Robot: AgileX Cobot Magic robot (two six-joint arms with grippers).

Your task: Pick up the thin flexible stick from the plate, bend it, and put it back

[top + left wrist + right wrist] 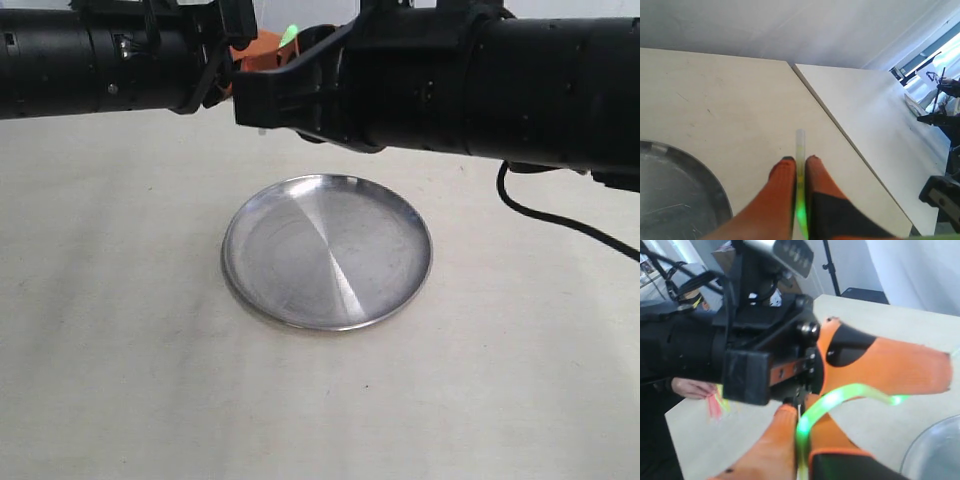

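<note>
Quick look from my remote seat. The plate [327, 250] sits flat on a pale cream worktop [120, 390], with its bare brushed metal catching the light. The stick [800, 142] is up in the air above the worktop, just past the plate's far rim, pinched at both ends. My left end effector [800, 161] has its orange fingers [782, 180] squeezed narrow around one end, and a short pale tip pokes out beyond them. My right end effector [800, 412] is clamped tight on the other end. From its wrist camera the stick glows green and curves in an arc between the two grips.

Surface: matte, with a few faint scuffs. Beyond the plate a seam [840, 131] runs where a second pale panel [875, 120] butts up against the worktop. A black cable [560, 222] trails over the worktop to the right of the plate in the exterior view.

Room: there's a plain light wall [790, 25] behind the plate, plus a bright window-ish patch and some dark gear [942, 195] past the second panel. The right wrist camera also shows a dark stand [830, 265]. Somebody's hand [690, 387] is holding pink and yellow sticks [717, 405], blurry, on the far side of the left arm [690, 350] from the plate.
</note>
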